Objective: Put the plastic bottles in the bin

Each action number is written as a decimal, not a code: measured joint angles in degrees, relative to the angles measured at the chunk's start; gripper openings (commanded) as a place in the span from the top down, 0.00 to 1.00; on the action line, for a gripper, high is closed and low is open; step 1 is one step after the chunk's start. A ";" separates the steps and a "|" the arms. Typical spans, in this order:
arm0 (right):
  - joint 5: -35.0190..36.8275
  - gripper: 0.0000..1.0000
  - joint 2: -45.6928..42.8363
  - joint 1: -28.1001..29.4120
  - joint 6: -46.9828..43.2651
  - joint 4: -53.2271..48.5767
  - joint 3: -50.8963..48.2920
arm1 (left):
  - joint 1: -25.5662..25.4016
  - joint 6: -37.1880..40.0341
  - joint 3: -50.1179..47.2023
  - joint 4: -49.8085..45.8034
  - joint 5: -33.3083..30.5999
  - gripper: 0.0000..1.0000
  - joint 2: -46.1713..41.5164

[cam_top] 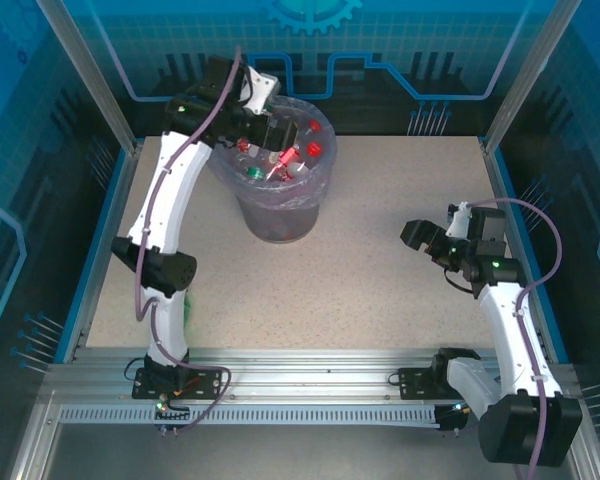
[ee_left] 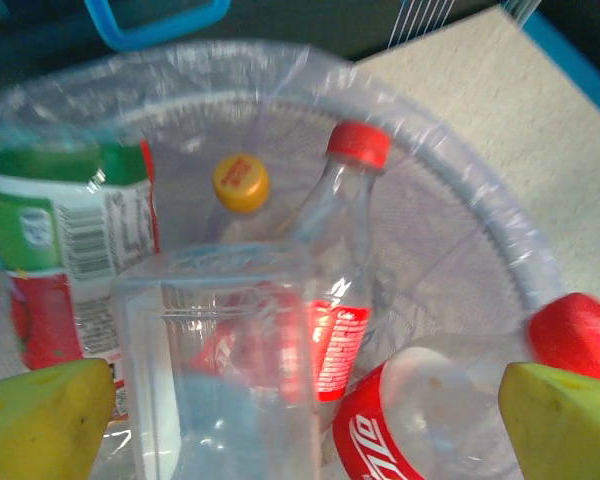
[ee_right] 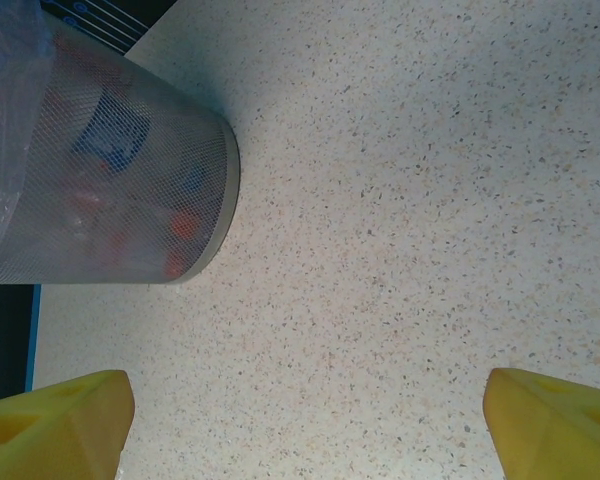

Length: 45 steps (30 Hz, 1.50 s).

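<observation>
1. Left gripper hangs over the mouth of the bin, jaws spread wide, gripping nothing.
2. Clear bottle sits between its yellow fingers, right against the one at the view's left and well apart from the other; can't tell if it touches.
3. Plastic bottles are piled inside the bin on the lilac bag: red-capped bottle, yellow-capped bottle, green-labelled bottle, red-labelled bottle.
4. Bin stands upright at the far side of the table, left of centre.
5. Right gripper is open and empty, over bare table on the right, well apart from the bin.
</observation>
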 measured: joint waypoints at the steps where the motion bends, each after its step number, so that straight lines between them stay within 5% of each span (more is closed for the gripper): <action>1: 0.00 0.09 0.24 -0.02 0.00 0.22 0.00 | 0.17 -0.24 -1.16 1.09 0.22 0.01 -1.84; 7: -0.13 0.09 1.73 0.00 -0.02 1.79 -0.11 | 6.78 -5.44 -13.51 4.17 -0.55 0.01 -17.49; 11: -0.61 0.09 2.69 0.00 -0.02 3.10 -0.68 | 15.28 -10.60 -34.05 5.60 -4.83 0.01 -31.50; 17: -1.88 0.09 5.70 -0.02 -0.04 5.29 -1.25 | 23.08 -13.90 -59.25 2.95 -11.30 0.01 -40.50; 26: -5.29 0.09 14.01 -0.02 0.44 9.16 -0.74 | 24.63 -18.12 -77.44 -1.97 -13.11 0.03 -38.10; 45: -10.03 0.09 26.01 -0.02 1.29 15.19 7.50 | 23.69 -20.76 -84.35 -6.86 -9.44 0.08 -16.81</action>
